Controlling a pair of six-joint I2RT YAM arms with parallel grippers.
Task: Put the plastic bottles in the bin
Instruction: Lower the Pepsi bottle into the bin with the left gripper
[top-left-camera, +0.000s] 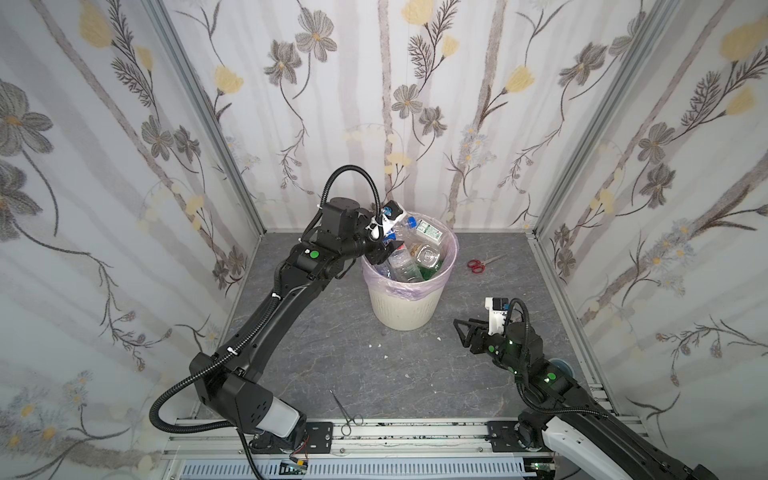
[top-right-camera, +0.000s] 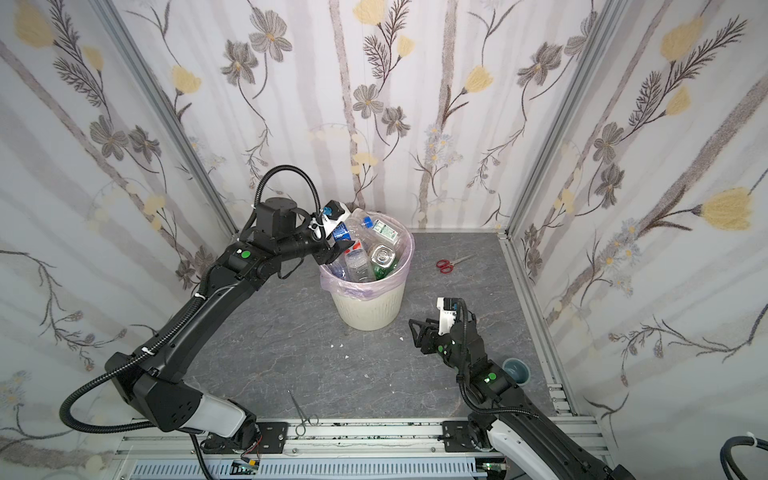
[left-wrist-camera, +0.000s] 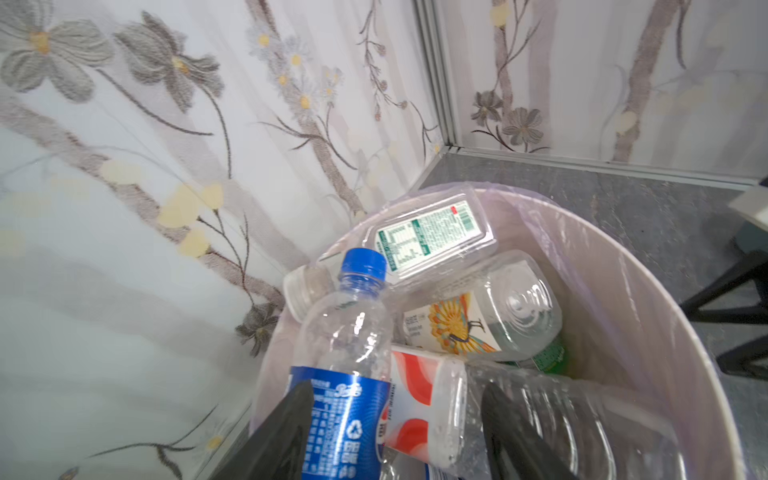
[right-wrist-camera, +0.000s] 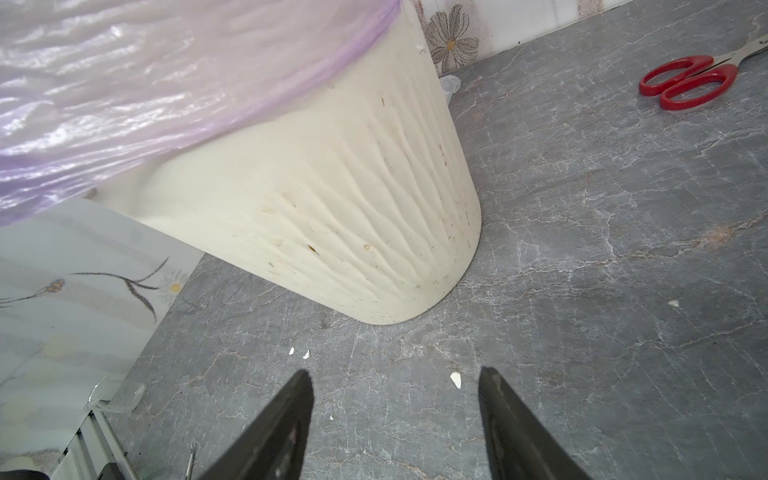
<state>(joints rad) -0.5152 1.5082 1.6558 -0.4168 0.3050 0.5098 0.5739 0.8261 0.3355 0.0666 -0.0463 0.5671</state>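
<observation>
The bin (top-left-camera: 401, 307) (top-right-camera: 368, 307), cream-white and ribbed with a pink liner, stands at the back middle of the grey floor. Several plastic bottles (top-left-camera: 409, 257) (top-right-camera: 365, 257) fill it to the rim (left-wrist-camera: 648, 291). My left gripper (top-left-camera: 380, 251) (top-right-camera: 334, 253) (left-wrist-camera: 397, 386) hangs open over the bin's left edge. A clear bottle with a blue label and cap (left-wrist-camera: 345, 361) leans against one finger. A red-and-white labelled bottle (left-wrist-camera: 419, 407) lies in the gap. My right gripper (top-left-camera: 460, 332) (top-right-camera: 413, 330) (right-wrist-camera: 392, 374) is open and empty, low over the floor just right of the bin's wall (right-wrist-camera: 332, 199).
Red-handled scissors (top-left-camera: 478, 265) (top-right-camera: 446, 264) (right-wrist-camera: 685, 81) lie on the floor right of the bin. Thin metal forceps (top-left-camera: 345, 411) (top-right-camera: 301, 411) lie near the front rail. A teal cup (top-right-camera: 517, 370) sits behind the right arm. Small white crumbs dot the floor.
</observation>
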